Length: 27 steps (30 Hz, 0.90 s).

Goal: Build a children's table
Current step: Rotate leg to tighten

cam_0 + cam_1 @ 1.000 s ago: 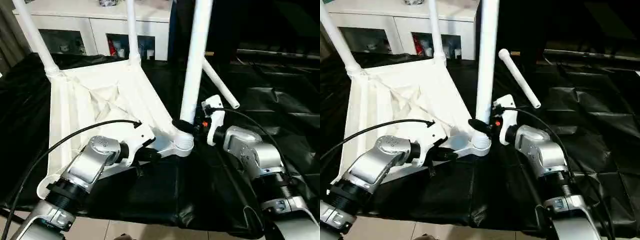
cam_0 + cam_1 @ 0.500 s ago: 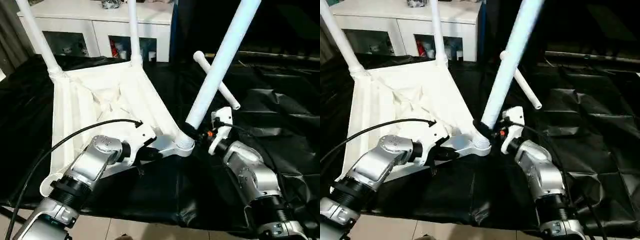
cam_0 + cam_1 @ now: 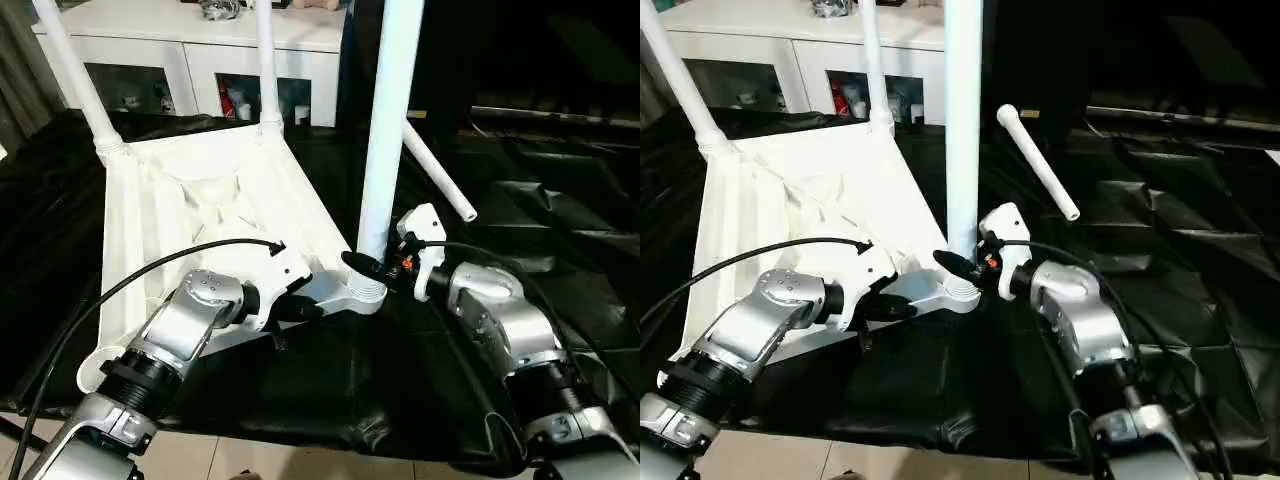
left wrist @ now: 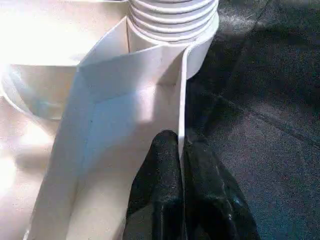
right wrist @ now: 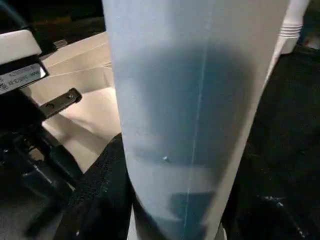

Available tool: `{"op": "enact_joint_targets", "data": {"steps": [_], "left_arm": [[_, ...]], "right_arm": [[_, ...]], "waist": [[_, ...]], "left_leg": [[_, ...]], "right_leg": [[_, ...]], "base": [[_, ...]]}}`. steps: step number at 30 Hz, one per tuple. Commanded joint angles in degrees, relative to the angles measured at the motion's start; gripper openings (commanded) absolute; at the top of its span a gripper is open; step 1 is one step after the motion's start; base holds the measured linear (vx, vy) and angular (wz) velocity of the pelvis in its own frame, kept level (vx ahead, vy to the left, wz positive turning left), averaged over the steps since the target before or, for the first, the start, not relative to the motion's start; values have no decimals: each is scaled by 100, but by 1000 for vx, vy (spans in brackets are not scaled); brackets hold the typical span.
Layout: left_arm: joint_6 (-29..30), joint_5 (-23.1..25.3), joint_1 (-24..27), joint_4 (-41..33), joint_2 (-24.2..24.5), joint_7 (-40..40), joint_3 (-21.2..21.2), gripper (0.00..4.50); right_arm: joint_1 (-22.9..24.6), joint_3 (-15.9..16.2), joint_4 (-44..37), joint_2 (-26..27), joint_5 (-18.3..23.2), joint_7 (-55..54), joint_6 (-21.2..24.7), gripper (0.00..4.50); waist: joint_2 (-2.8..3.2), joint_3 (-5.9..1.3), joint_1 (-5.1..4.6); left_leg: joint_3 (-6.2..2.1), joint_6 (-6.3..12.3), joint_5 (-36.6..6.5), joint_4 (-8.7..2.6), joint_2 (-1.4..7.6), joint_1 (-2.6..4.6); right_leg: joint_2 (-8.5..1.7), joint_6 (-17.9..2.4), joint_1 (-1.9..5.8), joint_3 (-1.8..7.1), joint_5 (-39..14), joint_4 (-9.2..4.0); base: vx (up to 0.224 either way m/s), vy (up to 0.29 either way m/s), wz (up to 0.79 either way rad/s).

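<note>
On black sheeting, centre: tabletop (image 3: 200, 190), underside up, light stiff plastic. Left pincer (image 4: 181, 165) clamped on near rim rib. Right pincer (image 3: 372, 268) clamped on upright leg (image 3: 385, 120) at near-right socket (image 3: 362, 293); smooth tube, grip low.

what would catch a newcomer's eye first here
The tall white leg standing upright in the near corner socket of the upside-down tabletop, with the right gripper clamped at its base. Next, the left gripper pinching the tabletop's edge beside that socket, and a spare leg lying on the black sheet.
</note>
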Motion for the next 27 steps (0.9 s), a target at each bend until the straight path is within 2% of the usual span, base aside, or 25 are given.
{"op": "enact_joint_targets", "data": {"steps": [1, 3, 4, 8, 9, 10, 12, 14, 15, 17, 20, 21, 25, 27], "left_arm": [[-242, -46, -179, -35, -18, 96, 202, 0], [-380, -86, -170, -37, -27, 2, 211, 0], [-526, -119, -156, -49, -28, -85, 205, 0], [-695, -195, -159, -66, -33, -269, 196, 0], [-702, -302, -166, -156, -29, -465, 194, 0], [-679, -327, -167, -186, -26, -505, 194, 0], [-704, -331, -180, -194, -7, -573, 180, 0], [-736, -311, -187, -163, 1, -585, 176, 0], [-763, -300, -192, -129, -1, -588, 182, 0], [-810, -280, -207, -71, -11, -589, 192, 0], [-857, -256, -227, -15, -20, -606, 200, 0], [-874, -235, -259, 27, -37, -635, 208, 0], [-887, -209, -294, 66, -45, -662, 217, 0], [-901, -189, -307, 81, -40, -653, 216, 0]], "right_arm": [[256, 275, 430, -8, -116, 297, 263, 189], [290, 217, 478, -38, -60, 422, 174, 189], [311, 187, 495, -55, -10, 527, 141, 189], [329, 113, 550, -76, 65, 661, 47, 189], [355, 14, 646, -101, 125, 754, -98, 189], [361, -20, 682, -103, 141, 764, -142, 189], [436, -186, 764, -103, 297, 884, -240, 189], [468, -228, 815, -103, 308, 892, -290, 189], [492, -262, 853, -92, 310, 861, -306, 189], [519, -346, 921, -61, 339, 789, -301, 189], [561, -400, 977, -45, 339, 722, -343, 189], [639, -419, 973, -41, 355, 729, -392, 189], [688, -418, 946, -34, 371, 756, -429, 189], [736, -282, 863, -95, 179, 731, -617, 189]], "waist": [[-70, -289, 36], [-62, -288, 35], [-32, -296, 38], [-32, -298, 63], [-1, -304, 83], [-15, -304, 88], [35, -313, 89], [26, -320, 91], [47, -328, 89], [54, -321, 86], [39, -296, 87], [50, -298, 97], [60, -310, 96], [51, -304, 99]], "left_leg": [[-249, 296, -999, -405, 471, 39], [-254, 291, -1030, -411, 477, 43], [-253, 286, -1049, -408, 478, 51], [-256, 300, -1073, -415, 491, 50], [-257, 289, -1087, -417, 494, 54], [-259, 280, -1090, -420, 503, 50], [-269, 268, -1122, -426, 522, 58], [-270, 262, -1120, -432, 532, 64], [-273, 253, -1103, -435, 540, 56], [-268, 251, -1117, -433, 533, 54], [-262, 236, -1236, -429, 509, 61], [-260, 239, -1226, -427, 503, 64], [-274, 250, -1211, -444, 527, 66], [-270, 254, -1230, -445, 520, 61]], "right_leg": [[-820, -272, 200, 460, -2655, -637], [-815, -256, 193, 457, -2662, -643], [-808, -254, 190, 462, -2622, -648], [-811, -285, 193, 464, -2538, -638], [-822, -314, 193, 464, -2526, -638], [-823, -331, 201, 470, -2497, -631], [-814, -401, 197, 465, -2364, -621], [-807, -450, 202, 464, -2228, -609], [-806, -547, 208, 466, -2045, -583], [-814, -610, 211, 472, -1992, -579], [-834, -530, 217, 465, -2381, -634], [-835, -471, 217, 465, -2500, -652], [-816, -453, 207, 461, -2407, -634], [-820, -466, 205, 460, -2413, -638]], "base": [[0, 0, 0], [0, 0, 0], [0, 0, 0], [0, 0, 0], [0, 0, 0], [0, 0, 0], [0, 0, 0], [0, 0, 0], [0, 0, 0], [0, 0, 0], [0, 0, 0], [0, 0, 0], [0, 0, 0], [0, 0, 0]]}}
